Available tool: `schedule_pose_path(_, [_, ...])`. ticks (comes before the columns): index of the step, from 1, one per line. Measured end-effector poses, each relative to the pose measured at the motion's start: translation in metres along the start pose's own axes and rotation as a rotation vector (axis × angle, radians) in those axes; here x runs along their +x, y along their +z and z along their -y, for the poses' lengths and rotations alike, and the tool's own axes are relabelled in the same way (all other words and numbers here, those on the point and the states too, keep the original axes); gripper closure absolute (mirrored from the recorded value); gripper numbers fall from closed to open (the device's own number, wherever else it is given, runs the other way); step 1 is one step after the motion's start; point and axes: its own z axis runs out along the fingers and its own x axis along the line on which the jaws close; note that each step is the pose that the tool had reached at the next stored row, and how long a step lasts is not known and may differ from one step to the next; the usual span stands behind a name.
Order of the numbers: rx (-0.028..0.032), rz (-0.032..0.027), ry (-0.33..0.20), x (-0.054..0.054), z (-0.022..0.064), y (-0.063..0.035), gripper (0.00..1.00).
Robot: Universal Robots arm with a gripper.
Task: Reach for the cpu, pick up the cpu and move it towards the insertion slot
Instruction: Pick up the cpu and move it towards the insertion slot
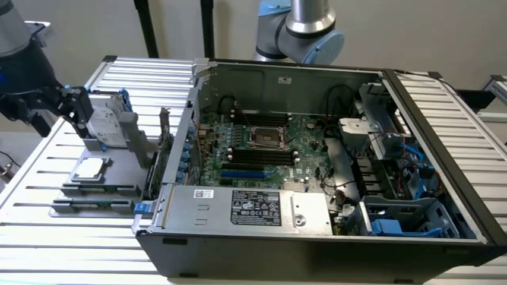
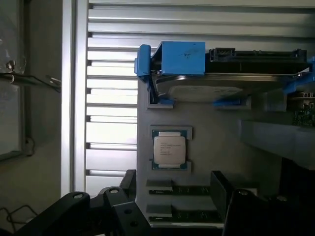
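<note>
A: Gripper (image 2: 172, 189)?
B: Jaws spread wide, nothing held. Hangs over grey holder (image 1: 119, 163), near upright hard drive (image 1: 107, 122) w/ blue frame.
A: The cpu (image 2: 169, 149)?
B: Flat in holder pocket, just beside drive. Insertion slot (image 1: 267, 136) on green board inside open PC case (image 1: 443, 119); case wall between.
A: Writing?
B: Print on cpu lid, PSU sticker (image 1: 257, 209). Both unreadable.
</note>
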Motion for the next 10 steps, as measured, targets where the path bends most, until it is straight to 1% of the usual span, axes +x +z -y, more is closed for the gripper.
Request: schedule_pose_path(10, [0.0,0.0,0.0,-0.002,0.0019,0.0181,0.29])
